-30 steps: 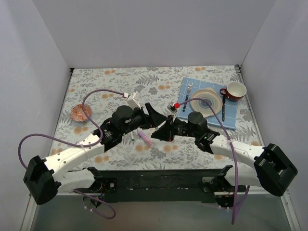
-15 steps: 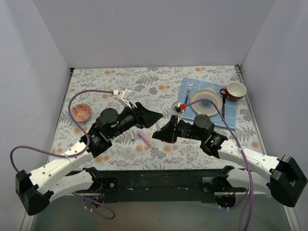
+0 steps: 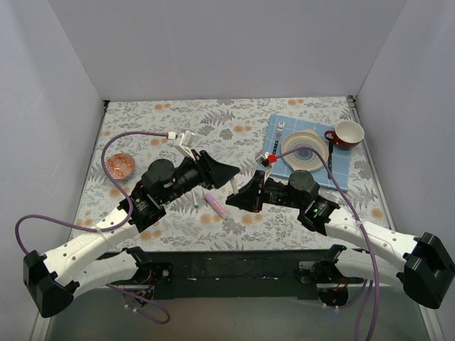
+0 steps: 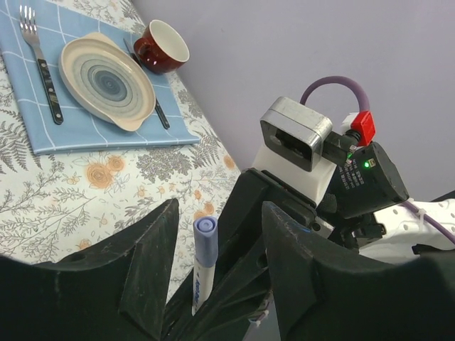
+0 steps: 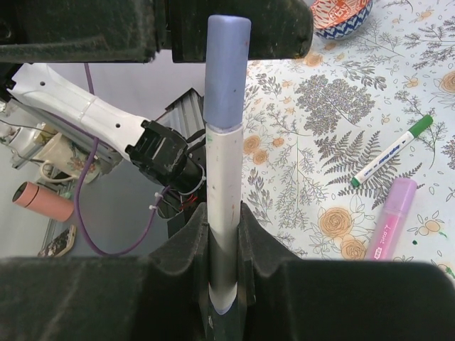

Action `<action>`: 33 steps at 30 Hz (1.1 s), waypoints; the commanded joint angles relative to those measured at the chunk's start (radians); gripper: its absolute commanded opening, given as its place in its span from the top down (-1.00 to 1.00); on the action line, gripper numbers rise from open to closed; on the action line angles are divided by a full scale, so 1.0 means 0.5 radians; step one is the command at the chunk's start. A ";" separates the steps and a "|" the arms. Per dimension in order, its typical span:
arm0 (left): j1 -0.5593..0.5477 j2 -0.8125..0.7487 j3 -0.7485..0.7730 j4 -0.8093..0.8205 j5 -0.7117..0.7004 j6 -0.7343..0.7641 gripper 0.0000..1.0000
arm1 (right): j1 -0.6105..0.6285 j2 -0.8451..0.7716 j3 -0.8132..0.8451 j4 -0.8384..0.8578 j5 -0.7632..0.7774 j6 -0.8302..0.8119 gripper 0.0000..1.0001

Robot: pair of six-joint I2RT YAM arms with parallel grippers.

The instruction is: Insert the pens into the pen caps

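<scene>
light: bright, even, diffuse | shadows: faint, soft | wrist views: foreground blurred

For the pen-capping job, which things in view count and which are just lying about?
Part of the job:
white pen with lilac cap, clamped upright in the jaws of the right gripper
white pen with green ends, lying loose
pink pen beside it

Lying about:
blue mat
plate
fork
dark spoon
red cup
patterned bowl

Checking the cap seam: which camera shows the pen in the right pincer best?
Right wrist: the white pen with its lilac-blue cap fills the middle, clamped by the right pincer. Left wrist shows it smaller, cap end first; top external, a sliver.
</scene>
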 commanded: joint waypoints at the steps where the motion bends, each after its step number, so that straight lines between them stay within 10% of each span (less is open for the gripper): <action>1: -0.005 -0.030 0.046 0.043 -0.004 0.066 0.13 | 0.018 -0.031 0.062 0.051 0.017 -0.019 0.97; 9: -0.005 0.009 0.003 0.101 0.182 0.100 1.00 | 0.021 -0.037 0.077 0.060 0.029 -0.019 0.97; 33: -0.005 0.003 -0.610 0.705 0.459 -0.155 1.00 | -0.206 0.257 0.733 -0.244 0.336 -0.408 0.97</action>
